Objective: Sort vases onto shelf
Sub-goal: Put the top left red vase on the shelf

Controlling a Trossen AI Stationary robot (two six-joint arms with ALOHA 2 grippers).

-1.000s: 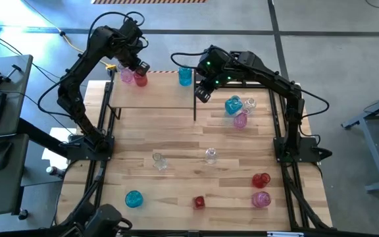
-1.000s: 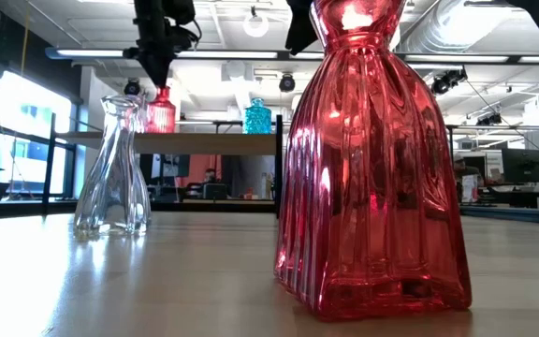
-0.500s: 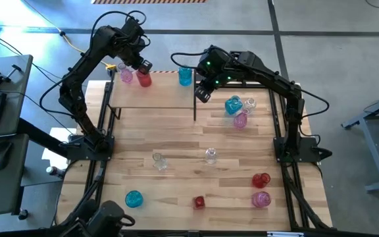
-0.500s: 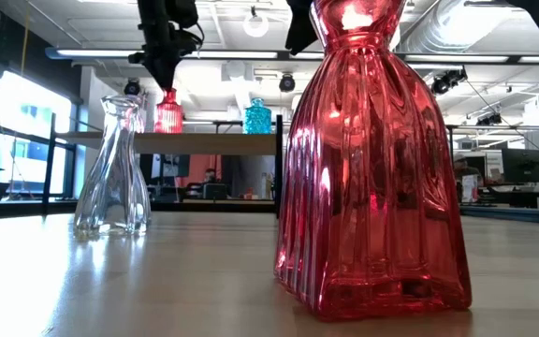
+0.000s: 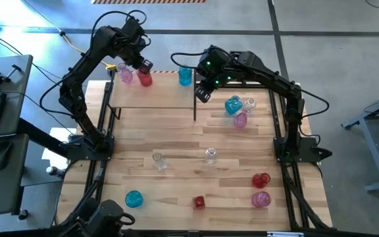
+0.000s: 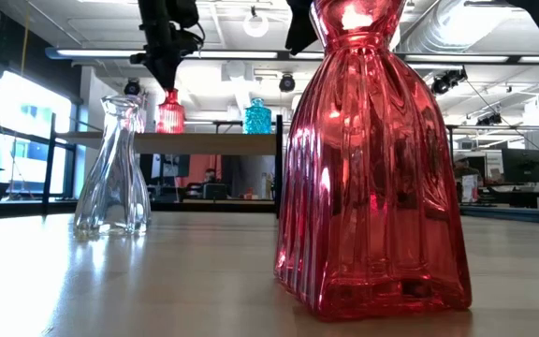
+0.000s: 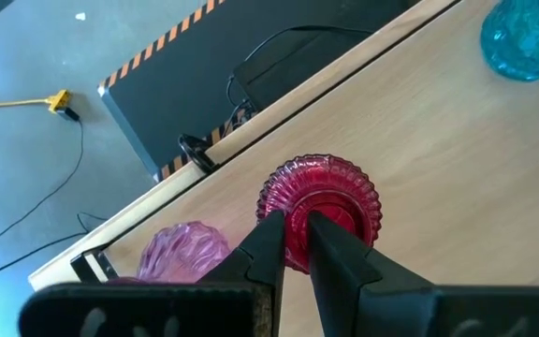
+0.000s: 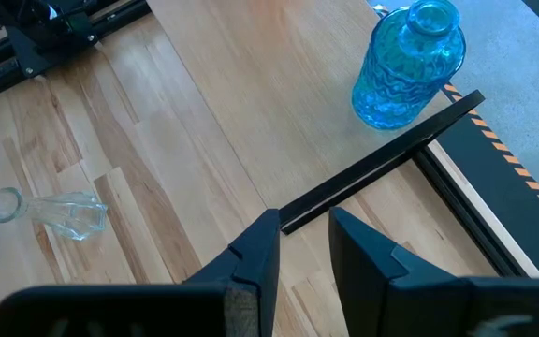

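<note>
My left gripper is over the far left part of the light wood shelf, shut on a red ribbed vase. In the low view the red vase stands upright with its base at the shelf top. A pink vase stands on the shelf just left of it, and a teal vase stands near the shelf's right end. My right gripper hangs open above the shelf's right edge, touching nothing. Several more vases sit on the plank tabletop. My left gripper pinches the red vase at the rim of its mouth from above, fingers pointing down. One finger seems to reach into the mouth while the other stays outside. The vase stays upright below the fingers; whether its base rests on the shelf, I cannot tell.
Teal, clear and pink vases cluster right of the shelf. Two clear vases lie mid-table. Red, pink, red and teal vases stand near the near edge.
My left gripper has carried the red vase a short way along the shelf toward the table's right, away from the pink vase, keeping it upright and staying shut on it.
</note>
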